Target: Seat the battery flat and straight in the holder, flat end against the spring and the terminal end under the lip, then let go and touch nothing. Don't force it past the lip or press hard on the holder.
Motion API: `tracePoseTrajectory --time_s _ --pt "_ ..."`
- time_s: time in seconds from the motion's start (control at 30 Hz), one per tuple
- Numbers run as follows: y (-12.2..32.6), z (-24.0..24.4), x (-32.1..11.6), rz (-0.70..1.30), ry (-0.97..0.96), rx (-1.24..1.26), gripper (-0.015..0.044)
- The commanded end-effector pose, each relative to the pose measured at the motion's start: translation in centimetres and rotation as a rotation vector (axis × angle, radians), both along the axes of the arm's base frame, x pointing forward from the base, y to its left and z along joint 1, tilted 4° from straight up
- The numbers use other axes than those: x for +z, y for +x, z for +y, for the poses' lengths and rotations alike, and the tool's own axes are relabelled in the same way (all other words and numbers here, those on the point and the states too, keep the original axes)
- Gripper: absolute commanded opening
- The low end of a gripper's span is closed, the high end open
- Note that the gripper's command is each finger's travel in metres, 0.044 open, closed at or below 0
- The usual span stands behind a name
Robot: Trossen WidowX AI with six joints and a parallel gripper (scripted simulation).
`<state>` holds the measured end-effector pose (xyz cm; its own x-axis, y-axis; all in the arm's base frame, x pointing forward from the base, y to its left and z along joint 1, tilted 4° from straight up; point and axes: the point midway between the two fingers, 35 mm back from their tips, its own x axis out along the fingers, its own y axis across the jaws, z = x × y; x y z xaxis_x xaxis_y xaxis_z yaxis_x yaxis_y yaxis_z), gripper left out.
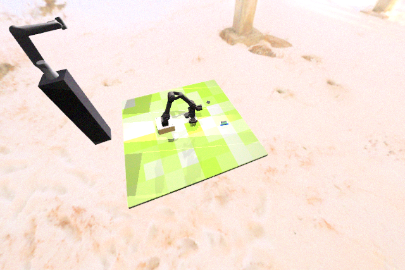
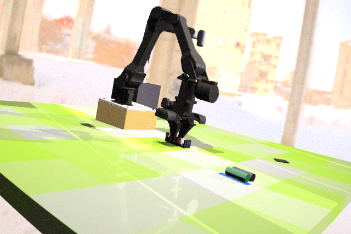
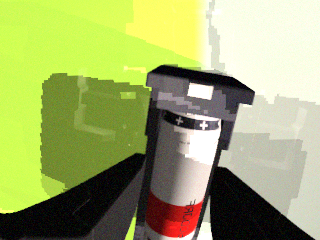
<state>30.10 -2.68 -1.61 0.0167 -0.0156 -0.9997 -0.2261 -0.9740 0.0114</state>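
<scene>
In the holder (image 1: pixel 193 124) (image 2: pixel 187 143) (image 3: pixel 227 132), your battery (image 2: pixel 179 140) (image 3: pixel 177 180) lies with its terminal end under the lip (image 3: pixel 225 102), your gripper (image 1: pixel 193 121) (image 2: pixel 177 137) (image 3: pixel 179 171) slightly open around it.

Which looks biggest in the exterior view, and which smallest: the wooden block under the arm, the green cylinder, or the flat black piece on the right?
1. Wooden block
2. Green cylinder
3. Flat black piece

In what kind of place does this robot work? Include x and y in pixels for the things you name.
Probably an open, unfinished or ruined concrete building: bare pillars (image 1: pixel 247 2) (image 2: pixel 301 56) stand around, the ground (image 1: pixel 294 178) looks snowy or sandy, and weathered blocks (image 2: pixel 224 27) rise behind.
</scene>
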Motion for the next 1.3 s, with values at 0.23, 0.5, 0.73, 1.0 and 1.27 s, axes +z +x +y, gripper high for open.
tracePoseTrajectory --time_s 0.23,0.5,0.73,1.0,1.27 --pt "-0.1 0.0 1.2 0.0 0.0 0.0 0.0161" --pt "-0.2 0.0 3.8 0.001 0.001 0.0 0.0266" --pt "-0.8 0.0 8.6 0.0 0.0 0.0 0.044" --pt "-0.8 0.0 8.6 0.0 0.0 0.0 0.044" --pt "-0.8 0.0 8.6 0.0 0.0 0.0 0.044"
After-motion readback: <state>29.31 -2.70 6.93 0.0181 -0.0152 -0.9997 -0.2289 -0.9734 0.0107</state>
